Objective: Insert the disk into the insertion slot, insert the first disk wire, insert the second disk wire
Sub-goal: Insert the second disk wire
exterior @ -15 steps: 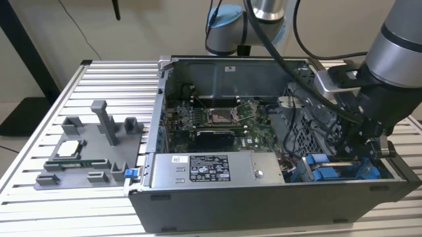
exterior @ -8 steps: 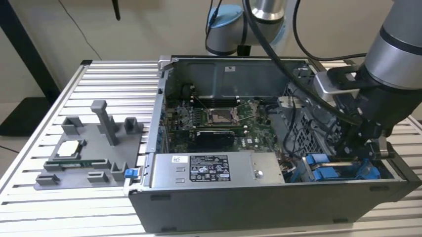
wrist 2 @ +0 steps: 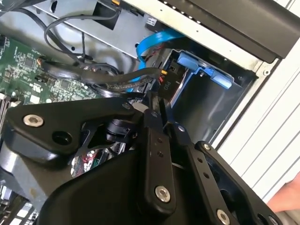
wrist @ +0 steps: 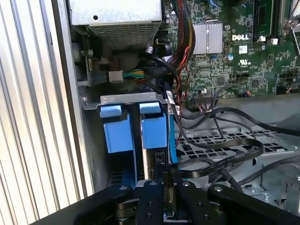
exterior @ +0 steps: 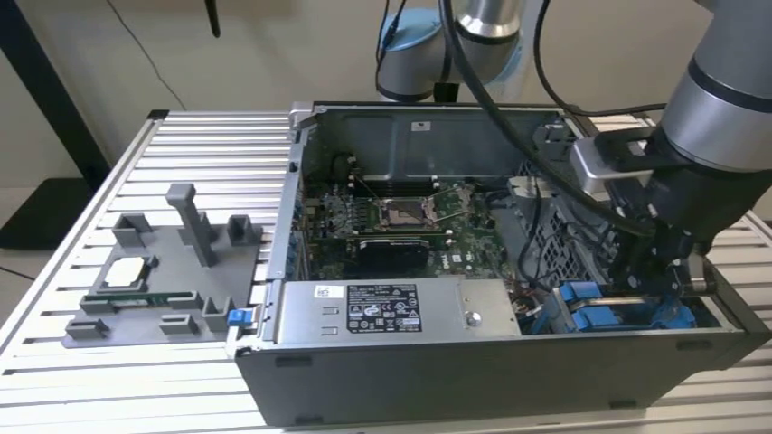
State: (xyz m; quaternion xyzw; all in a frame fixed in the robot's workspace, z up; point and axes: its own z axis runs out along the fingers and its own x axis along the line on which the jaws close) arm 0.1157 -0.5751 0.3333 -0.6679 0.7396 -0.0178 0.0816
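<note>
Blue plastic frames sit side by side in the grey metal slot (wrist: 123,99) of the computer case (exterior: 507,380).

The disk (wrist: 154,132) looks already pushed into the slot, next to the other blue frame (wrist: 117,131), near the corner of the case by the silver power box (exterior: 399,312). The gripper (wrist: 167,183) is low over the end of the disk, among the black wires (wrist: 220,159). Its jaws are squeezed close together, and a thin dark thing sits between them, which may be a plug (wrist 2: 165,87) on a wire, but I cannot tell for sure. So I think the step now is putting in a disk wire, not the disk. For that, the plug must line up straight with its small socket at the end of the disk and go in gently. The other wires lie close by and could get in the way.
</note>
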